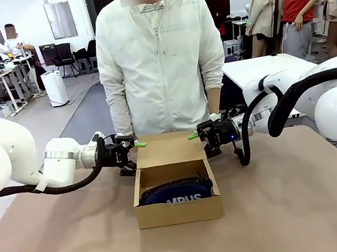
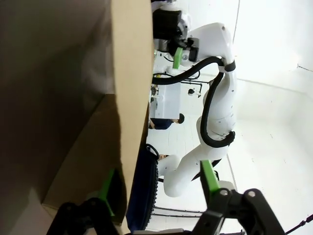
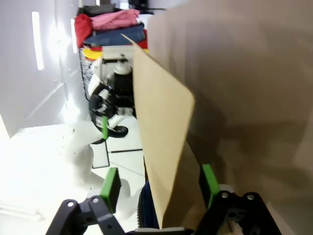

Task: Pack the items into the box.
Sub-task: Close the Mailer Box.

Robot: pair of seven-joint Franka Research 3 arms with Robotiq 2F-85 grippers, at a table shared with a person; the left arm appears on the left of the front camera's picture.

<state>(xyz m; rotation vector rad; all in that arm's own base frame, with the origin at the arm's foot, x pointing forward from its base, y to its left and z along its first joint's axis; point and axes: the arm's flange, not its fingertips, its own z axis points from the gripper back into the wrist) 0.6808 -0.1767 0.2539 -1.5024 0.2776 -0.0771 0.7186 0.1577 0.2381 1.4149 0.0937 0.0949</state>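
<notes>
The brown cardboard box (image 1: 179, 212) stands open at the table's middle, its hinged lid flap (image 1: 169, 148) raised at the back. One of the items, a navy pouch (image 1: 174, 193) with white lettering, lies inside. My left gripper (image 1: 136, 156) sits at the flap's left edge and my right gripper (image 1: 200, 145) at its right edge. In the left wrist view the gripper (image 2: 157, 169) is open, the flap edge (image 2: 129, 98) between its green pads and the pouch (image 2: 143, 191) beyond. The right gripper (image 3: 159, 169) likewise straddles the flap (image 3: 164, 127), jaws apart.
A person in a white jacket (image 1: 160, 62) stands just behind the box at the table's far side, arms hanging down. The brown tabletop (image 1: 300, 207) spreads to both sides and in front of the box. Other tables and people are far off.
</notes>
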